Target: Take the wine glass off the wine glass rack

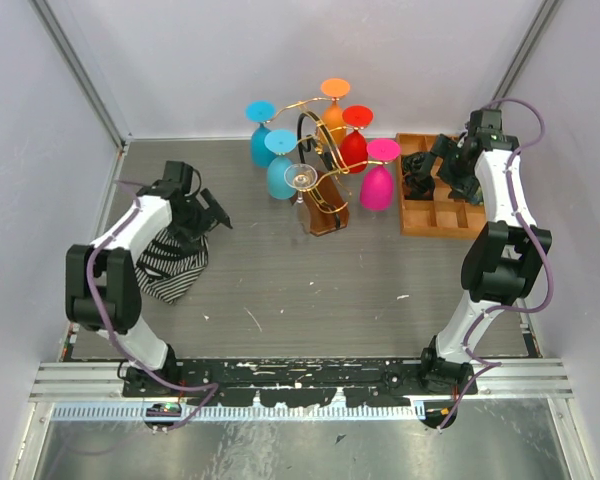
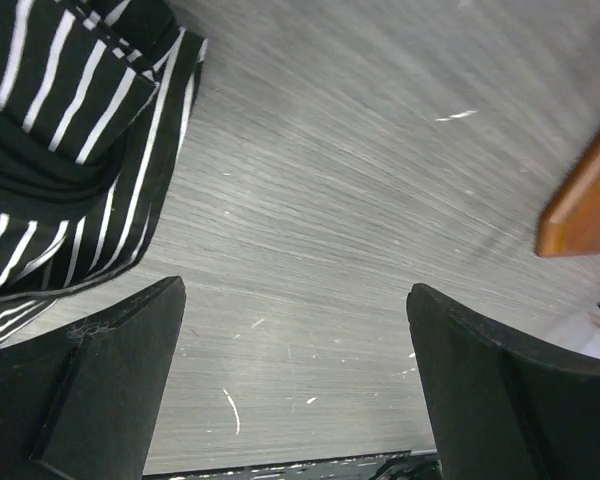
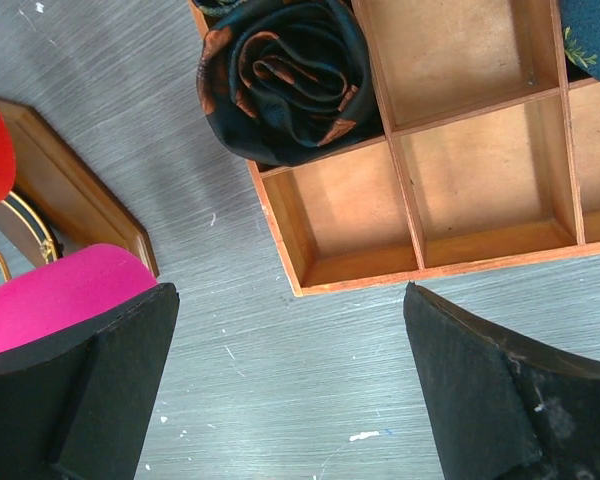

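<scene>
Gold-wire wine glass rack (image 1: 325, 185) is standing on its brown wooden base at the far centre of the table (image 1: 300, 290). Coloured wine glasses are hanging foot-up on its arms, all on the rack: blue ones on the left, a clear wine glass (image 1: 300, 179) in front, a pink wine glass (image 1: 378, 185) on the right.

You're holding the left gripper (image 1: 212, 214) low over bare tabletop, well left of the rack. Its jaws are gaping wide with nothing between them, and a striped cloth (image 2: 70, 150) is lying just beside its left finger.

You're hovering the right gripper (image 3: 290, 300) at the near-left corner of the orange-brown compartment tray (image 3: 420, 230). Its jaws are spread wide too, gripping nothing. The pink glass is sitting just beside its left finger; contact, can't tell. A rolled dark cloth (image 3: 280, 75) is filling one tray compartment.
</scene>
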Controlling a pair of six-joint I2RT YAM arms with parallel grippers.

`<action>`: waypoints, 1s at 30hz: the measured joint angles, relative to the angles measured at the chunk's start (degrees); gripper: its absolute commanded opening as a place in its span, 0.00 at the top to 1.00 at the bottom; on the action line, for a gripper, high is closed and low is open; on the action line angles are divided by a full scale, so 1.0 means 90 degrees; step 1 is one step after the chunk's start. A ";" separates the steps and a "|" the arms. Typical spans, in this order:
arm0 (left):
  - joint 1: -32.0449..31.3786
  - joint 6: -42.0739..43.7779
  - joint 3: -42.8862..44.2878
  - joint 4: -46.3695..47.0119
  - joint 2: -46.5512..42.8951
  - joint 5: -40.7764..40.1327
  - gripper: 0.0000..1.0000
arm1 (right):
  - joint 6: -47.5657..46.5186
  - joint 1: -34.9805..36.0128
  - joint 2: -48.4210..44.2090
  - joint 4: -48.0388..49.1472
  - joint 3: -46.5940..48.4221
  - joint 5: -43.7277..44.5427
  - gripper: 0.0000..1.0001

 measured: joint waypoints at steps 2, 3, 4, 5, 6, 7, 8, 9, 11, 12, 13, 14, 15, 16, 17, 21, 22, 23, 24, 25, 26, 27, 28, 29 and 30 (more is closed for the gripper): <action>-0.0005 -0.0100 -0.0146 0.0121 0.0265 0.0170 0.00 | 0.0002 0.0000 0.0000 -0.0063 0.0087 -0.0022 0.00; 0.0002 -0.0134 -0.0240 0.0138 0.0418 0.0211 0.01 | 0.0002 0.0000 0.0000 -0.0085 0.0143 -0.0034 0.00; 0.0007 -0.0148 -0.0296 0.0126 0.0539 0.0240 0.01 | 0.0005 0.0000 -0.0002 -0.0087 0.0219 -0.0053 0.00; 0.0010 -0.0151 -0.0328 0.0095 0.0663 0.0245 0.01 | 0.0007 0.0000 -0.0015 -0.0087 0.0287 -0.0087 0.00; 0.0027 -0.0141 -0.0328 0.0036 0.0797 0.0243 0.01 | 0.0010 0.0000 -0.0039 -0.0085 0.0347 -0.0129 0.00; 0.0044 -0.0124 -0.0328 0.0017 0.0886 0.0240 0.02 | 0.0012 0.0000 -0.0087 -0.0073 0.0386 -0.0182 0.00; 0.0061 -0.0102 -0.0328 0.0000 0.0945 0.0238 0.02 | 0.0015 0.0000 -0.0151 -0.0070 0.0415 -0.0238 0.00; 0.0095 -0.0075 -0.0328 -0.0029 0.0986 0.0231 0.01 | 0.0019 0.0002 -0.0228 -0.0075 0.0452 -0.0282 0.00; 0.0262 -0.0029 -0.0328 -0.0100 0.1020 0.0197 0.01 | 0.0027 0.0017 -0.0393 -0.0051 0.0495 -0.0318 0.00; 0.0403 -0.0007 -0.0328 -0.0136 0.1020 0.0180 0.01 | 0.0034 0.0049 -0.0512 -0.0044 0.0498 -0.0325 0.00; 0.0566 0.0024 -0.0328 -0.0163 0.1020 0.0177 0.00 | 0.0053 0.0092 -0.0648 -0.0032 0.0498 -0.0330 0.00; 0.0719 0.0046 -0.0328 -0.0175 0.1020 0.0185 0.00 | 0.0070 0.0141 -0.0780 0.0005 0.0498 -0.0345 0.00; 0.0945 0.0066 -0.0333 -0.0202 0.1020 0.0194 0.00 | 0.0104 0.0209 -0.0908 0.0075 0.0498 -0.0386 0.00; 0.1146 0.0083 -0.0335 -0.0223 0.1020 0.0182 0.00 | 0.0160 0.0282 -0.1027 0.0155 0.0498 -0.0461 0.00; 0.1399 0.0104 -0.0335 -0.0255 0.1020 0.0165 0.00 | 0.0219 0.0364 -0.1151 0.0255 0.0495 -0.0568 0.00; 0.2069 0.0202 -0.0294 -0.0413 0.1013 0.0032 0.02 | 0.0520 0.0561 -0.1484 0.0709 0.0452 -0.1044 0.19; 0.2120 0.0219 -0.0262 -0.0447 0.1003 0.0017 0.02 | 0.0585 0.0573 -0.1515 0.0797 0.0449 -0.1149 0.26; 0.2132 0.0236 -0.0216 -0.0474 0.0979 0.0024 0.03 | 0.0670 0.0571 -0.1532 0.0886 0.0449 -0.1251 0.33; 0.2120 0.0253 -0.0170 -0.0491 0.0937 0.0049 0.03 | 0.0743 0.0556 -0.1532 0.0954 0.0447 -0.1348 0.41; 0.2098 0.0257 -0.0138 -0.0493 0.0867 0.0090 0.03 | 0.0821 0.0546 -0.1511 0.0996 0.0444 -0.1438 0.45; 0.2074 0.0262 -0.0107 -0.0505 0.0763 0.0134 0.04 | 0.0882 0.0546 -0.1491 0.1035 0.0437 -0.1525 0.48; 0.2059 0.0267 -0.0090 -0.0510 0.0670 0.0163 0.04 | 0.0947 0.0539 -0.1462 0.1064 0.0430 -0.1596 0.53; 0.2030 0.0272 -0.0070 -0.0520 0.0542 0.0192 0.04 | 0.1013 0.0534 -0.1430 0.1107 0.0406 -0.1681 0.57; 0.2008 0.0274 -0.0051 -0.0522 0.0410 0.0216 0.04 | 0.1064 0.0532 -0.1382 0.1146 0.0389 -0.1780 0.58; 0.1989 0.0274 -0.0036 -0.0525 0.0277 0.0240 0.04 | 0.1103 0.0529 -0.1343 0.1188 0.0367 -0.1858 0.58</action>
